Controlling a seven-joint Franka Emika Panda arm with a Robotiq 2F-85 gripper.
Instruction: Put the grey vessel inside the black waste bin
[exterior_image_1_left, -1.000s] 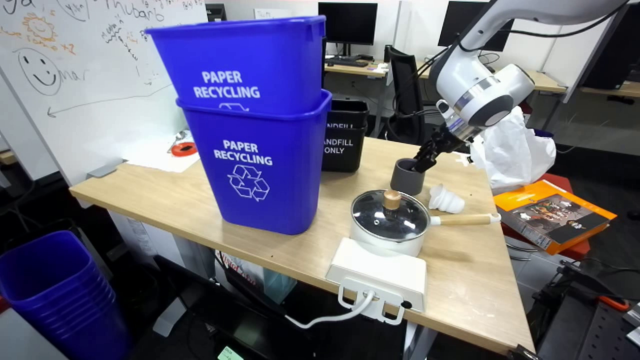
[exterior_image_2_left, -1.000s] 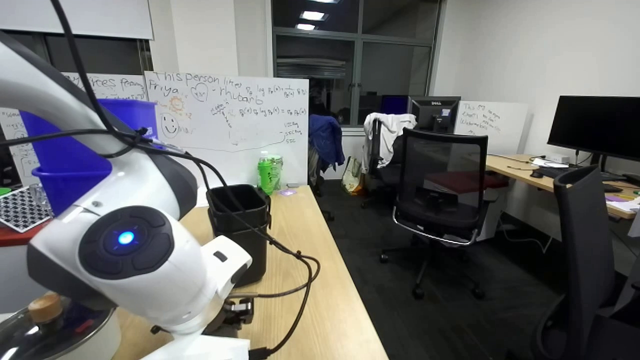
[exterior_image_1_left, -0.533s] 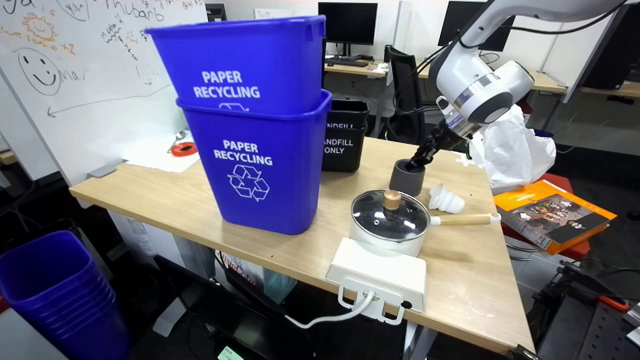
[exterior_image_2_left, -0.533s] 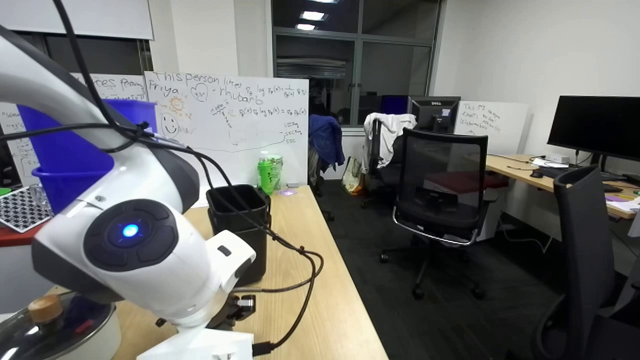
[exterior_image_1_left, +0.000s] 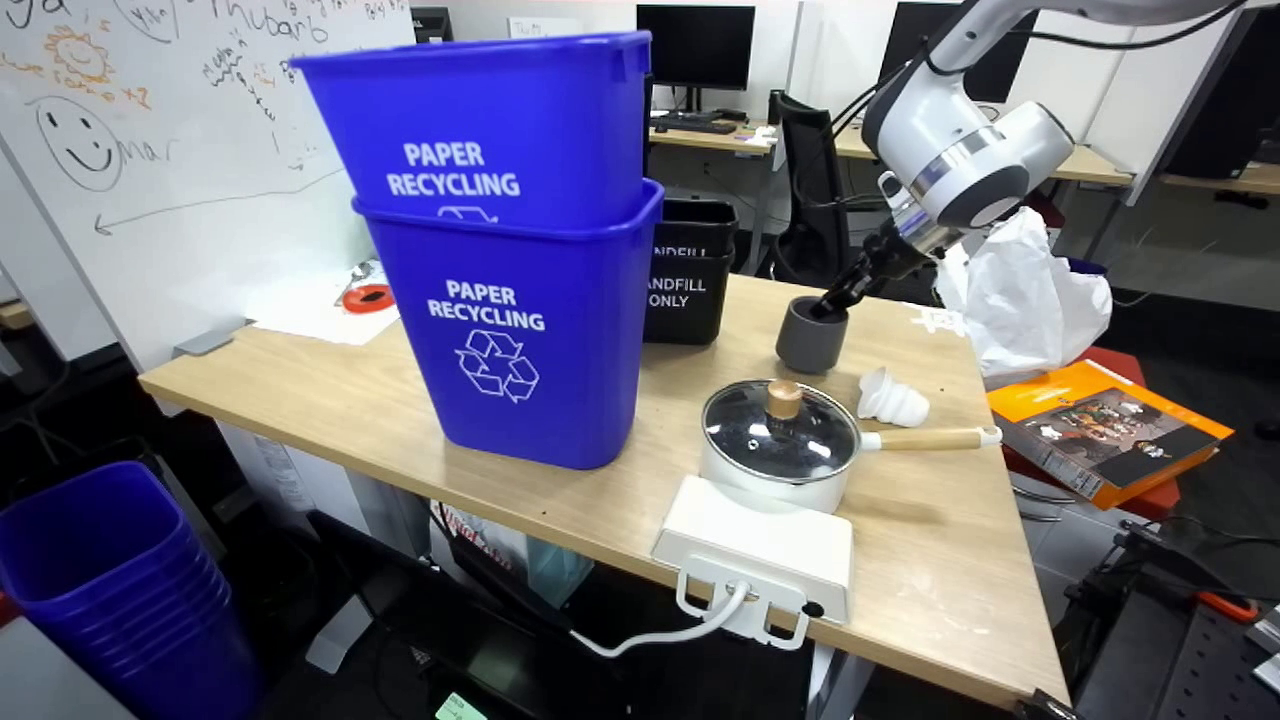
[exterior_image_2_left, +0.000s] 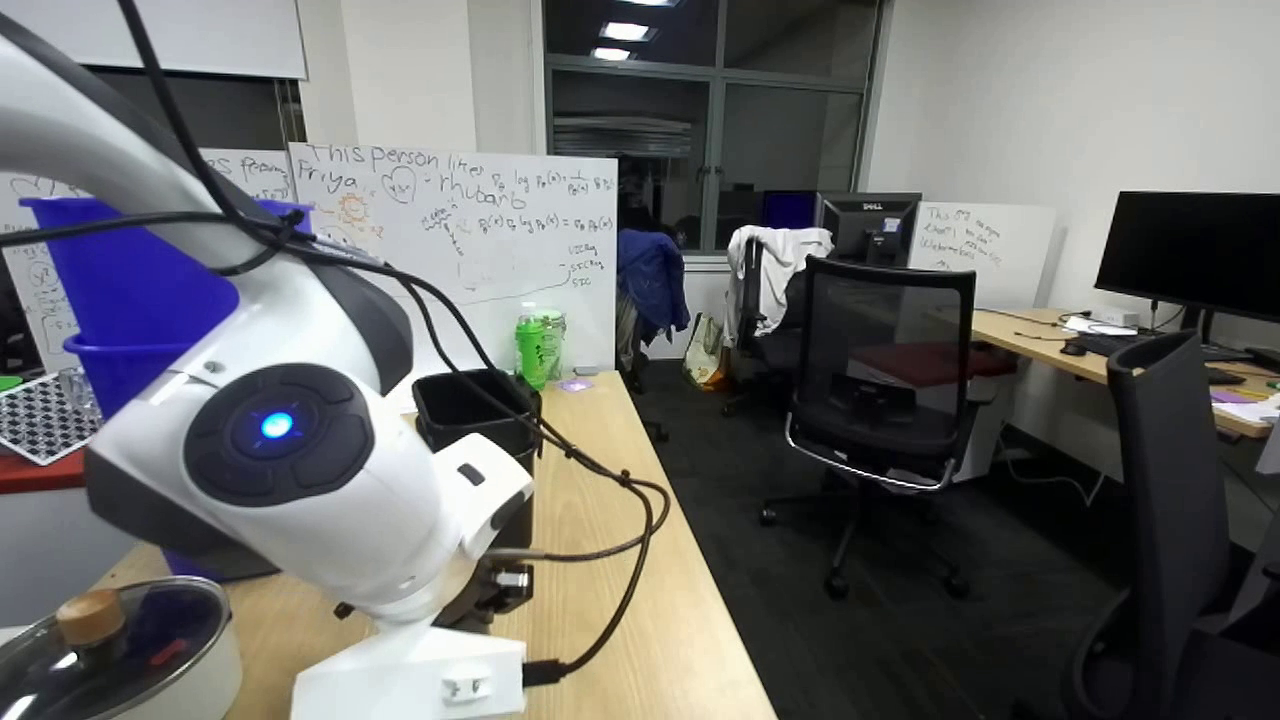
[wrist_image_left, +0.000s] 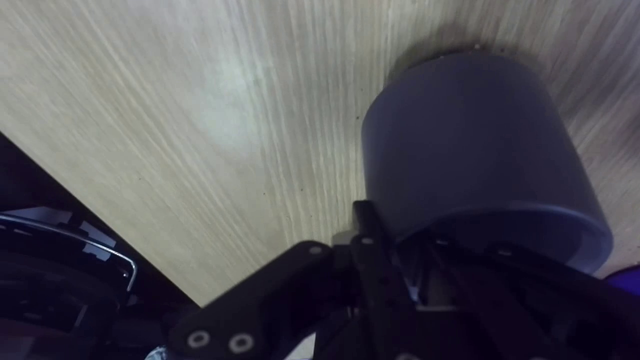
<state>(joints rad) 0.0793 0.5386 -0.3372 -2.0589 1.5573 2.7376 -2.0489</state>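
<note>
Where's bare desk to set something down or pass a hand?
In an exterior view, bare desk shows between pan handle, white box and near corner; between paper, blue bins and edge. A hand might pass between blue bins and pan. Crowded around pan, white object, grey vessel and gripper.

Pale wooden desk (exterior_image_1_left: 960, 580), nested blue bins (exterior_image_1_left: 510, 260) standing on it, nested black bins (exterior_image_1_left: 690, 272) partly hidden behind them, lidded pan (exterior_image_1_left: 775, 470), white cups (exterior_image_1_left: 892, 398) lying near it, white box (exterior_image_1_left: 755, 535) at the edge, paper (exterior_image_1_left: 318, 314), green bottle (exterior_image_2_left: 530, 348)
</note>
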